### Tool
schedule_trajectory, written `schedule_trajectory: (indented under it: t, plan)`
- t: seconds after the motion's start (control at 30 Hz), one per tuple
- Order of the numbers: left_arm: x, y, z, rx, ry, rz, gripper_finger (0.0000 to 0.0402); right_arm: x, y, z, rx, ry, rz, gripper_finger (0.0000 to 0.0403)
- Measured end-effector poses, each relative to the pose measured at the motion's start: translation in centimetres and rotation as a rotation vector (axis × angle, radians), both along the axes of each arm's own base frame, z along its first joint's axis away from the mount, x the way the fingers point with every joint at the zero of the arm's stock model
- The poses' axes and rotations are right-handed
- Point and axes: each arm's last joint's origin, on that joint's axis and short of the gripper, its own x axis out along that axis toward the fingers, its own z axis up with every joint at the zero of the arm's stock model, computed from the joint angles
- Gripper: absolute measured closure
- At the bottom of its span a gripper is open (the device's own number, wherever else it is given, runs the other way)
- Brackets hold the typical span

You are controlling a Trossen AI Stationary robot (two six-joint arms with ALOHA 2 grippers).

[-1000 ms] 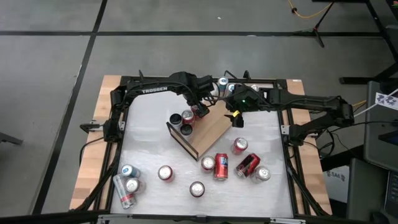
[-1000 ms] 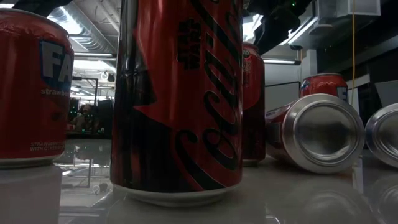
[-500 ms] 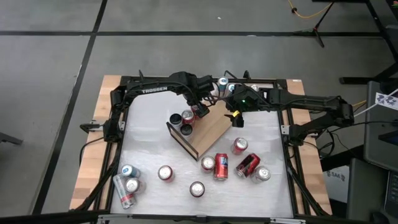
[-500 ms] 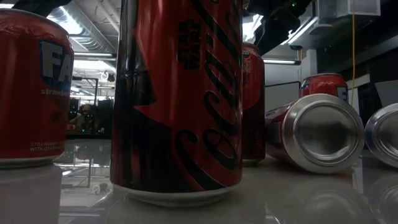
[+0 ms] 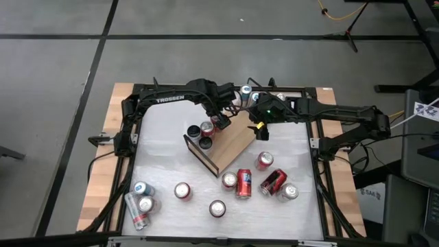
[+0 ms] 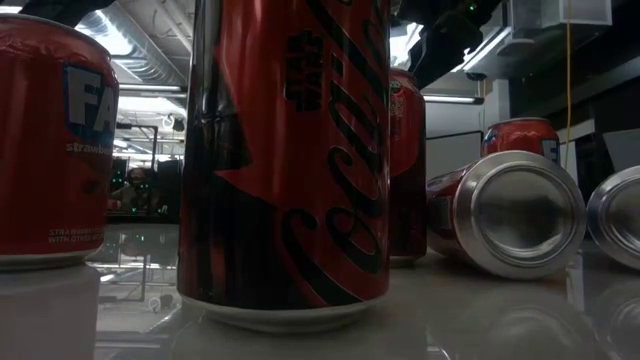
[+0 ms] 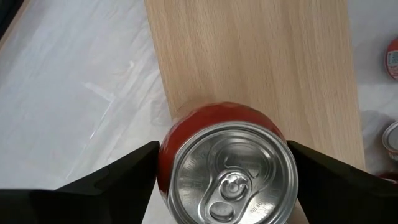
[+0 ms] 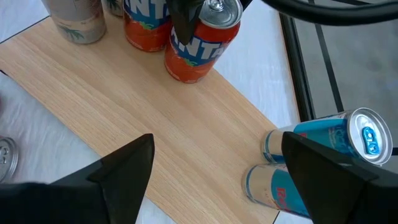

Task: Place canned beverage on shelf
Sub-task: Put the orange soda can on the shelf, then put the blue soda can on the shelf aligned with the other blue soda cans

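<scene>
The light-wood shelf (image 5: 230,145) lies slantwise in the middle of the white table. Three cans (image 5: 201,134) stand at its left end. My left gripper (image 5: 219,124) is over the shelf's far edge, shut on an upright orange can (image 7: 227,174), which also shows in the right wrist view (image 8: 198,45). My right gripper (image 5: 260,130) hangs open and empty over the shelf's right end, with bare board (image 8: 155,118) between its fingers. My left gripper pinches the orange can's side wall (image 7: 164,163) just below the top rim, one finger on each side. The fingers (image 8: 185,22) come from above, pointing down. The can stands upright with its base on the shelf (image 8: 184,76).
Loose cans stand and lie on the table's near half (image 5: 244,182) and near-left corner (image 5: 139,201). More cans stand at the far edge (image 5: 245,90), among them a blue one (image 8: 329,140). A tall red cola can (image 6: 290,160) stands right in front of the low camera.
</scene>
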Motion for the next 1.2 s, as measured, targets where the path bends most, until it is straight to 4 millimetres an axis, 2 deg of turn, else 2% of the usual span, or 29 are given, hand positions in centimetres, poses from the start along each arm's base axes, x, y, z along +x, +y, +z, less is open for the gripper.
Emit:
schedule_trajectory:
  t: [0.17, 0.47, 0.63, 0.77, 0.93, 1.2]
  plan:
    - [0.0, 0.0, 0.4, 0.0, -0.004, 0.0, 0.0075, 0.0, 0.0, 0.0, -0.001, 0.0, 0.0, 0.0061]
    - [0.3, 0.1, 3.3, 0.035, -0.099, 0.001, 0.0075, 0.0, 0.0, 0.0, -0.001, -0.001, 0.0, 0.0061]
    - [0.1, 0.0, 5.4, 0.048, -0.129, 0.001, 0.0075, 0.0, 0.0, 0.0, -0.001, -0.001, 0.0, 0.0061]
    - [-0.9, -0.3, 7.7, 0.045, -0.118, 0.0, 0.0075, 0.0, 0.0, 0.0, -0.001, -0.001, 0.0, 0.0061]
    - [-2.5, -1.9, 10.9, 0.036, -0.095, -0.018, 0.0075, -0.1, 0.0, 0.0, 0.0, 0.004, 0.0, 0.0061]
    - [-4.0, -6.4, 12.6, 0.005, -0.085, -0.052, 0.0075, -0.1, 0.0, 0.0, -0.001, 0.007, -0.001, 0.0061]
